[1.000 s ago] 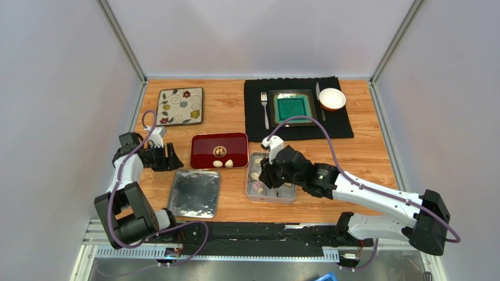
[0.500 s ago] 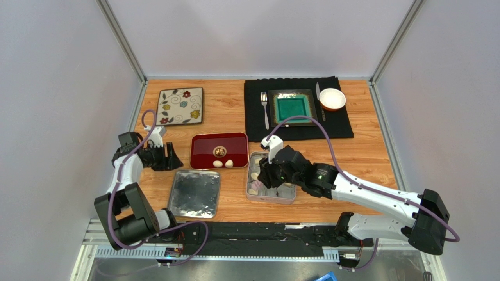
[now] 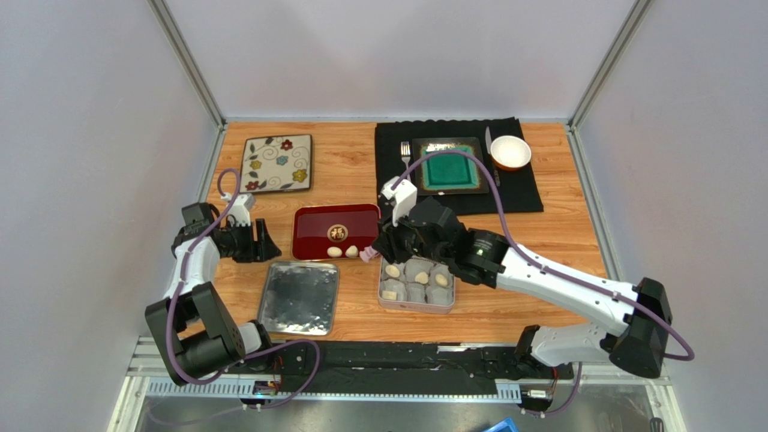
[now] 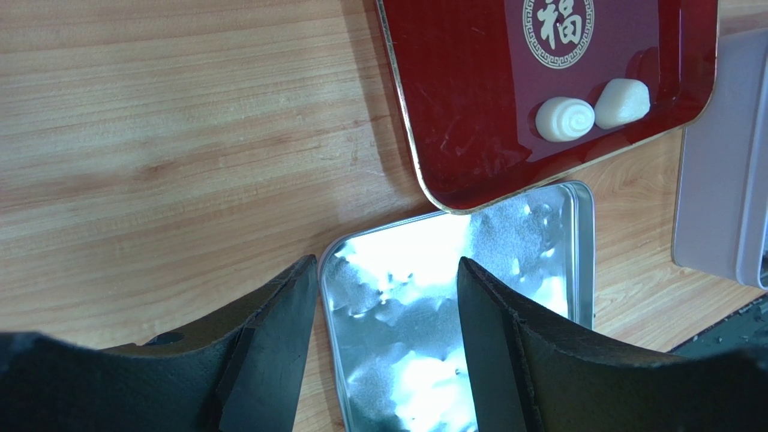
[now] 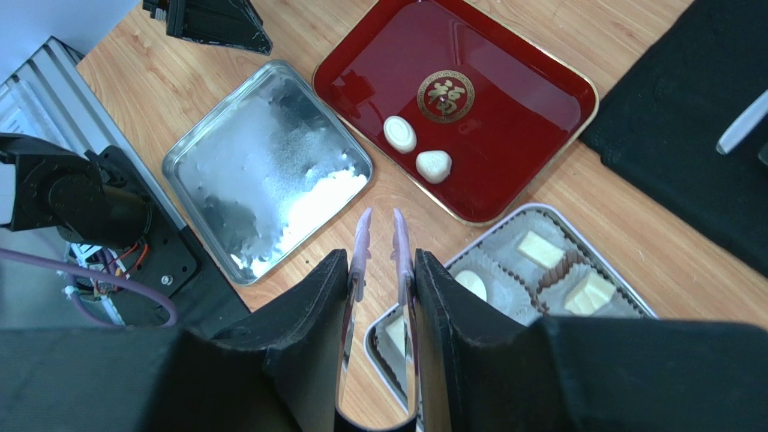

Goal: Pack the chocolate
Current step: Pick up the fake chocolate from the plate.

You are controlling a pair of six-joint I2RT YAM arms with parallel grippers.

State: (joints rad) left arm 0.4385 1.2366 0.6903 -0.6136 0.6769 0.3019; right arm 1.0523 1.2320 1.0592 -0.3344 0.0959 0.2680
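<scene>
Robot lab test cell

Plain white walls (image 3: 388,54) and metal posts (image 3: 185,58) box in a wooden table (image 3: 352,162). The left arm (image 3: 194,261) and right arm (image 3: 559,283) are bolted to a rail (image 3: 406,360), with staged tableware on a black mat (image 3: 523,193).

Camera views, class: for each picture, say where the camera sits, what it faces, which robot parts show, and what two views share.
Top external: above and behind the bases, facing down on the table; both arms, left gripper and right gripper show.
Left wrist: looks past its open fingers at the silver lid and red tray.
Right wrist: looks down past fingers gripping lilac tweezers.
Shared: both wrist views show the tray's two chocolates.
</scene>
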